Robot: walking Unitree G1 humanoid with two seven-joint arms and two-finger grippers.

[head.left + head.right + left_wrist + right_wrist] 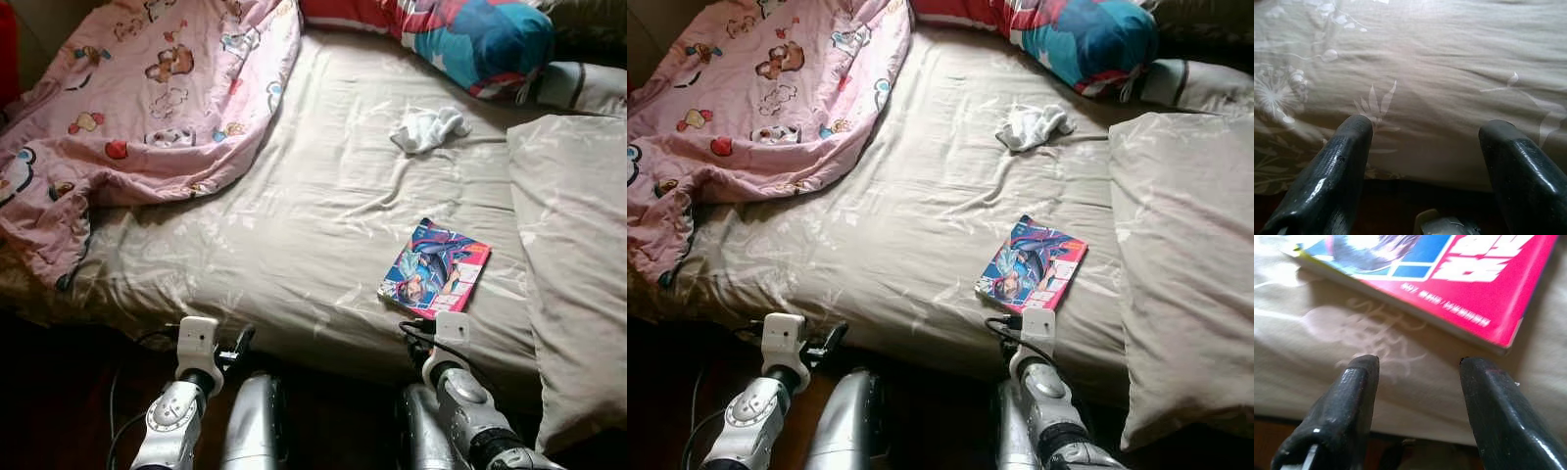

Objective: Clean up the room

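A comic book (435, 267) with a red and blue cover lies flat on the beige bed sheet (323, 215), right of centre. My right gripper (1418, 364) is open at the bed's near edge, with the comic book's (1449, 269) red corner just beyond its fingertips and not touched. A crumpled white cloth (427, 128) lies farther back on the sheet. A pink cartoon-print blanket (147, 108) is bunched over the bed's left side. My left gripper (1425, 132) is open and empty at the near edge, over bare sheet.
A red and blue patterned pillow (470, 39) lies along the head of the bed. A large beige pillow (573, 264) covers the right side. Dark floor (59, 411) runs below the mattress edge, around my two silver arms.
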